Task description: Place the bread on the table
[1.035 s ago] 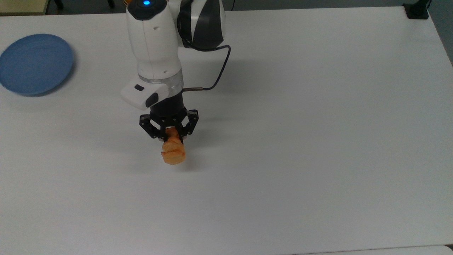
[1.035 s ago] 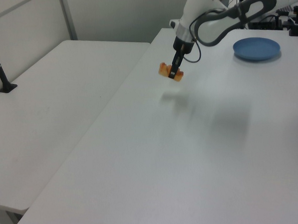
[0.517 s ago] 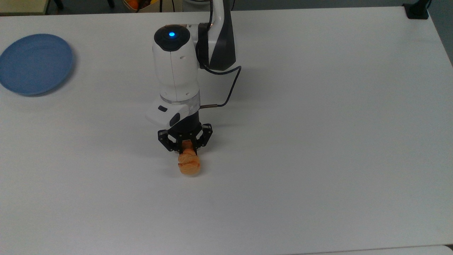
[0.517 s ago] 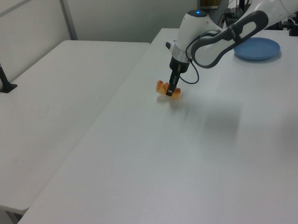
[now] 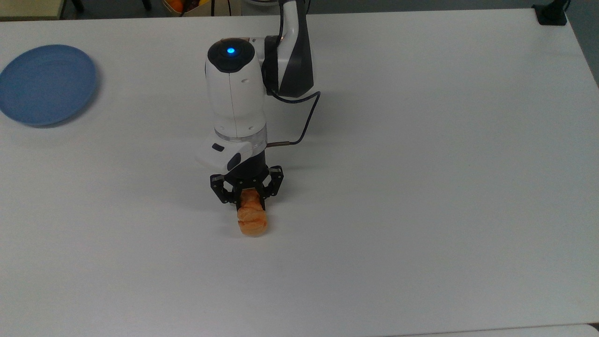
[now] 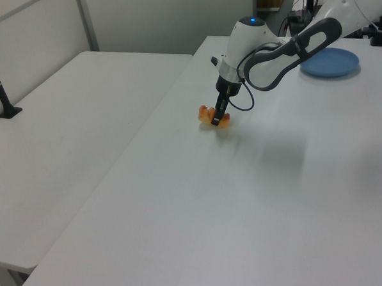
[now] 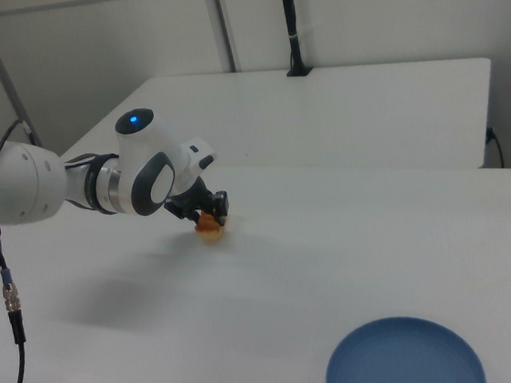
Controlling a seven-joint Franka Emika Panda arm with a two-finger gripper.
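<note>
Bread roll (image 5: 252,219): golden-orange, flaky; clamped around its middle by hand (image 5: 247,196), low over or touching white worktop (image 5: 421,187), contact unclear. Hand: black fingers pinched on roll, pointing down. Blue plate (image 5: 46,84): well apart from roll, near worktop edge.

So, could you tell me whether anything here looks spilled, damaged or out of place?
Nothing stands out. The hand grips the bread low over the table, and the blue plate sits upright and bare.
</note>
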